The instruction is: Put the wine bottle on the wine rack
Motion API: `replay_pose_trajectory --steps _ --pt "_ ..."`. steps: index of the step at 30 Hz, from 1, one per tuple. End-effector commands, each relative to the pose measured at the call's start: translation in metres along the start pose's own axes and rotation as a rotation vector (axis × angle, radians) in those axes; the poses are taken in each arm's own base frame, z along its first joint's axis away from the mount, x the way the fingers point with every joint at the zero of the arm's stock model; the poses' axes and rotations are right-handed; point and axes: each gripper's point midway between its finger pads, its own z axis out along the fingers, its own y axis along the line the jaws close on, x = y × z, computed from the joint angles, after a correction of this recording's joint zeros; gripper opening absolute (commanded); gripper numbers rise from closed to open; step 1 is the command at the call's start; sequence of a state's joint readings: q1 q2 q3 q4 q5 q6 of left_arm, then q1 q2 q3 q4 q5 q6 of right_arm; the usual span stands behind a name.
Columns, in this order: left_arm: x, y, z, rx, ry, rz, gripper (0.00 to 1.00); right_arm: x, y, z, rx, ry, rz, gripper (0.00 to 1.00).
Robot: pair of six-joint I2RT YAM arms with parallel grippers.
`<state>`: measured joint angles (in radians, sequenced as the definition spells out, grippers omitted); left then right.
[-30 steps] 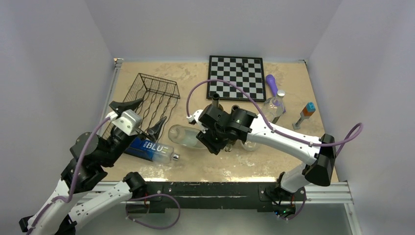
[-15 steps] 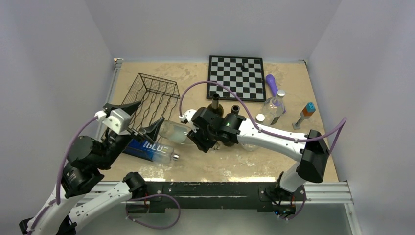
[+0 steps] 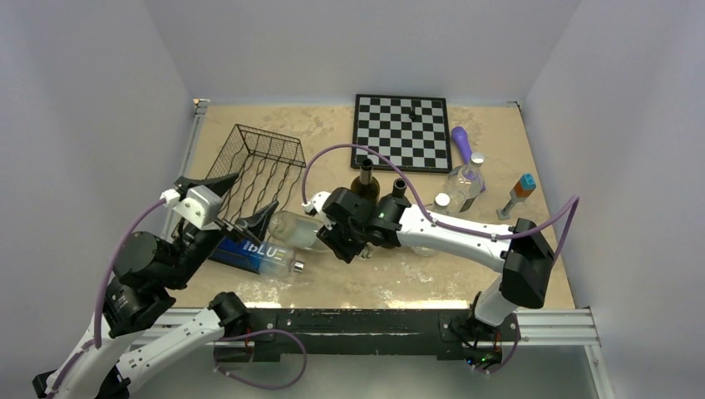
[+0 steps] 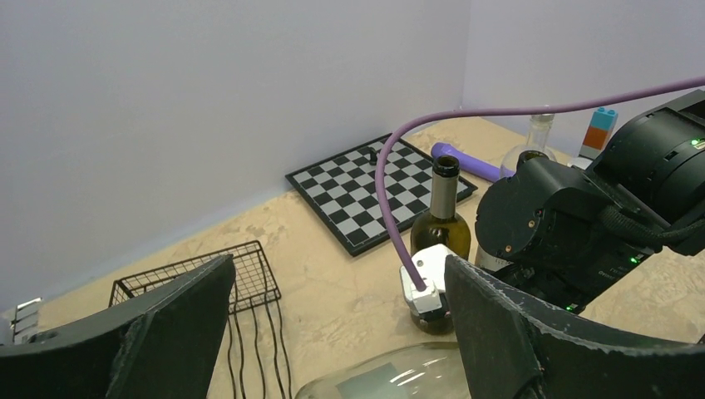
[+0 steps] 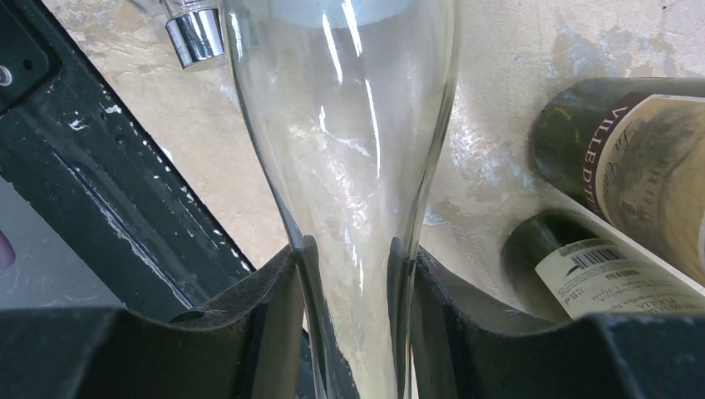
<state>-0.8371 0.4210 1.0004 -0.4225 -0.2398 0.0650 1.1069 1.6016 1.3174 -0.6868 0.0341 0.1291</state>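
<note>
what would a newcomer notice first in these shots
A clear wine bottle is held lying sideways at mid-table, the right arm's jaws clamped on its neck. Just left of it, the left arm's jaws gape wide by the black wire wine rack. A chessboard sits at the back.

A black-and-white chessboard [image 3: 402,131] lies flat at the far side of the beige desk [image 3: 324,125], with a single dark piece [image 3: 413,109] standing on it. Just right of the board lies a purple cylinder [image 3: 461,143]. Near it a clear capped bottle [image 3: 464,184] stands upright. Further right is an orange-and-blue block [image 3: 525,184] on a grey stem. A dark green bottle [image 3: 364,178] stands mid-desk, with a second dark bottle [image 3: 399,186] beside it. A blue bottle [image 3: 247,251] with a silver cap [image 3: 298,267] lies on its side at the near left.
</note>
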Motion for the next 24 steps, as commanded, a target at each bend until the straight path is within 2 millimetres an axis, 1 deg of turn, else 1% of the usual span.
replay_pose_trajectory --steps 1,4,10,14,17,21,24 --pt "-0.005 0.003 -0.002 -0.018 -0.017 -0.018 0.99 -0.081 0.017 -0.019 -0.060 -0.312 -0.021 0.00" --pt "-0.005 0.004 -0.003 -0.019 -0.016 -0.021 0.99 -0.088 0.020 -0.014 -0.071 -0.349 -0.025 0.00" --pt "-0.005 0.004 -0.004 -0.020 -0.006 -0.039 0.99 -0.101 0.020 -0.004 -0.070 -0.432 -0.026 0.00" --pt "-0.004 0.002 -0.004 -0.017 0.008 -0.055 0.99 -0.107 0.022 0.007 -0.077 -0.495 -0.033 0.00" --pt "-0.005 0.000 -0.005 -0.013 0.022 -0.100 0.99 -0.114 0.022 0.017 -0.075 -0.546 -0.025 0.00" --pt "-0.006 -0.002 -0.005 -0.008 0.047 -0.122 0.99 -0.122 0.023 0.033 -0.073 -0.577 -0.037 0.00" --pt "-0.006 -0.003 -0.005 -0.003 0.067 -0.129 0.99 -0.131 0.021 0.042 -0.055 -0.598 -0.054 0.00"
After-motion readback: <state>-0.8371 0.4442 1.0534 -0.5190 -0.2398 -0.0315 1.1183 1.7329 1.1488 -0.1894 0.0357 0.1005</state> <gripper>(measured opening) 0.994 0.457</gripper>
